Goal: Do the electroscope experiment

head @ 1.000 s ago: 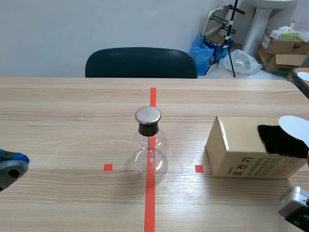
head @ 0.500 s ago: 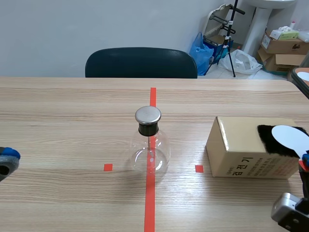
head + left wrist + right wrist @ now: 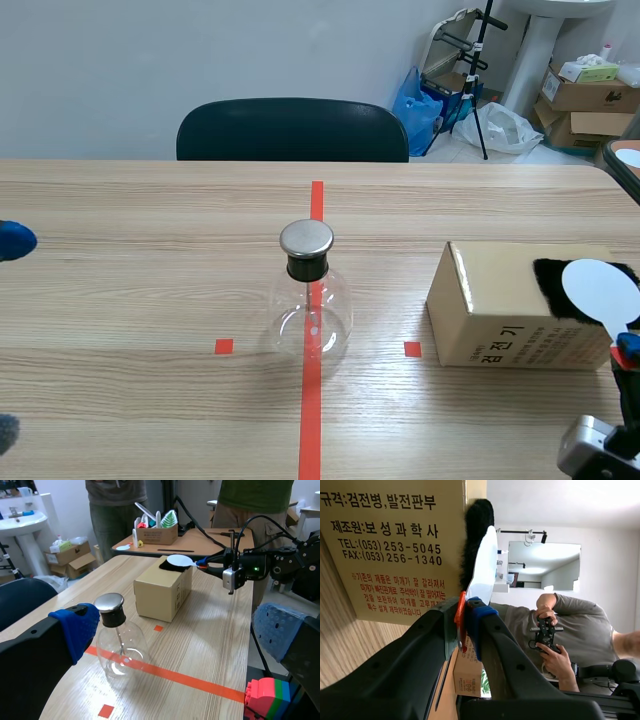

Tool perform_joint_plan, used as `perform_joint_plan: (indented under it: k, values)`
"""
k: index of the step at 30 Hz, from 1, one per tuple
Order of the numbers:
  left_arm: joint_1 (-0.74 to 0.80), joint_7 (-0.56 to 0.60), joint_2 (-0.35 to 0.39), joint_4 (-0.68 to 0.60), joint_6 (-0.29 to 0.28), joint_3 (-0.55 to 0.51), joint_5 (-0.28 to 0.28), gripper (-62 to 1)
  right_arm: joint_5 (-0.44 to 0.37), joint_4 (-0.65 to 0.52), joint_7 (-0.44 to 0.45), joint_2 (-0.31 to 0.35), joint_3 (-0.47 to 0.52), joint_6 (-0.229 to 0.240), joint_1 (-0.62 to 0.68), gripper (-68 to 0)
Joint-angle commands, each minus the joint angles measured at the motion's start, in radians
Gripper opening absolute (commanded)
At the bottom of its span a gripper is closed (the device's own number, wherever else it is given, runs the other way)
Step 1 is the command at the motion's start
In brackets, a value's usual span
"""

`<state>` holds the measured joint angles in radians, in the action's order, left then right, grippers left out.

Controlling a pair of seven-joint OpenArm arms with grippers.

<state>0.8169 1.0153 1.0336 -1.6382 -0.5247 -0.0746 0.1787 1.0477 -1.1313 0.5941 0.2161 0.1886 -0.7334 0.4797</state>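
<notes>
A round glass flask electroscope (image 3: 311, 312) with a metal cap (image 3: 306, 238) stands on the red tape line at mid table. Right of it sits a cardboard box (image 3: 500, 305) with a black fur patch (image 3: 556, 290) on its near top edge. My right gripper (image 3: 625, 352) is shut on the white handle (image 3: 460, 616) of a white disc paddle (image 3: 598, 288), whose disc lies against the fur (image 3: 476, 530). My left gripper (image 3: 8, 335) is open at the left table edge. From there the flask (image 3: 118, 645) stands ahead of its spread blue pads (image 3: 76, 625), apart from them.
A dark chair (image 3: 292, 130) stands behind the far table edge. Cartons and bags (image 3: 590, 95) lie on the floor at back right. In the left wrist view people stand beyond a second table (image 3: 200, 540), and a stack of coloured bricks (image 3: 267, 697) sits low by the table edge.
My left gripper has opened, its blue pads spreading far apart. My right gripper has shifted the white disc down and left onto the fur patch.
</notes>
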Motion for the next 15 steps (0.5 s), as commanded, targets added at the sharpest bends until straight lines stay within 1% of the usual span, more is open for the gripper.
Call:
perform_joint_plan:
  k: [1,5,6,7,8,10,11,12,13,15]
  values:
    - [-0.003,0.012,-0.005,-0.007,-0.001,-0.001,0.010,1.4,-0.002,-0.006,0.002,0.005,0.009,-0.050,-0.003,-66.0]
    - [-0.003,0.013,-0.005,-0.007,-0.002,-0.001,-0.029,1.4,-0.008,-0.006,0.105,0.005,0.009,-0.050,0.000,-66.0]
    - [-0.003,0.013,-0.005,-0.007,-0.002,-0.001,-0.031,1.4,-0.008,-0.006,0.111,0.005,0.009,-0.050,0.000,-66.0]
    - [-0.003,0.013,-0.005,-0.007,-0.002,-0.001,-0.031,1.4,-0.018,-0.006,0.091,0.005,0.009,-0.050,0.001,-66.0]
    - [-0.003,0.013,-0.005,-0.007,-0.001,-0.001,-0.031,1.4,-0.032,-0.006,0.049,0.005,0.009,-0.050,0.003,-66.0]
    - [-0.003,0.014,-0.005,-0.007,-0.001,-0.001,-0.030,1.4,-0.034,-0.006,-0.075,0.005,0.009,-0.050,0.003,-66.0]
    - [-0.003,0.014,-0.005,-0.007,-0.001,-0.001,-0.030,1.4,-0.034,-0.006,-0.108,0.006,0.009,-0.050,0.003,-66.0]
    - [-0.003,0.014,-0.005,-0.007,-0.001,-0.001,-0.030,1.4,-0.034,-0.006,-0.107,0.008,0.009,-0.050,0.003,-66.0]
    - [-0.003,0.014,-0.005,-0.007,-0.001,-0.001,-0.030,1.4,-0.029,-0.006,-0.063,0.010,0.009,-0.050,0.002,-66.0]
    - [-0.003,0.014,-0.005,-0.007,-0.001,-0.001,-0.031,1.4,-0.029,-0.006,0.084,0.011,0.009,-0.050,0.002,-66.0]
